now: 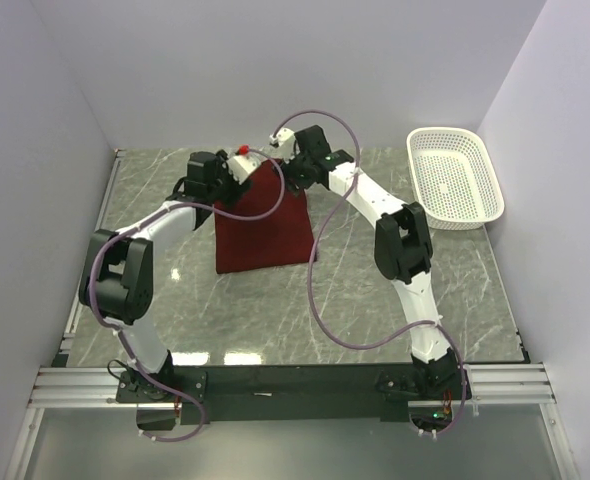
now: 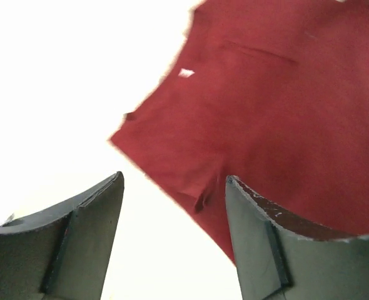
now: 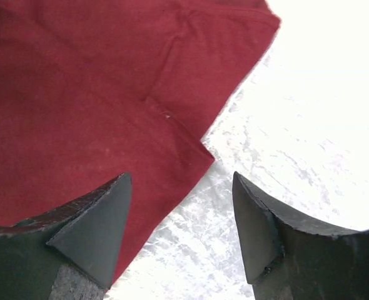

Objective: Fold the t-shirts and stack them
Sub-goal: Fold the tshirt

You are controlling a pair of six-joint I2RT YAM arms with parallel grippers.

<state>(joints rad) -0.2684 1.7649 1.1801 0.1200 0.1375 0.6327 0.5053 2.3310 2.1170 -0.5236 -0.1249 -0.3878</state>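
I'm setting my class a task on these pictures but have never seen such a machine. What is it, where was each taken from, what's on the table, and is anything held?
It is a robot: two arms bolted to the table's near edge. The wide picture looks down from above and behind them. The other two come from wrist cameras; the dark wedges are the jaws. A dark red t-shirt lies on the table, a white mesh basket at far right. The left gripper and right gripper are at the shirt's far edge, both open, holding nothing.

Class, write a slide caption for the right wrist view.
Open right gripper over the maroon t-shirt's edge on a marble table.
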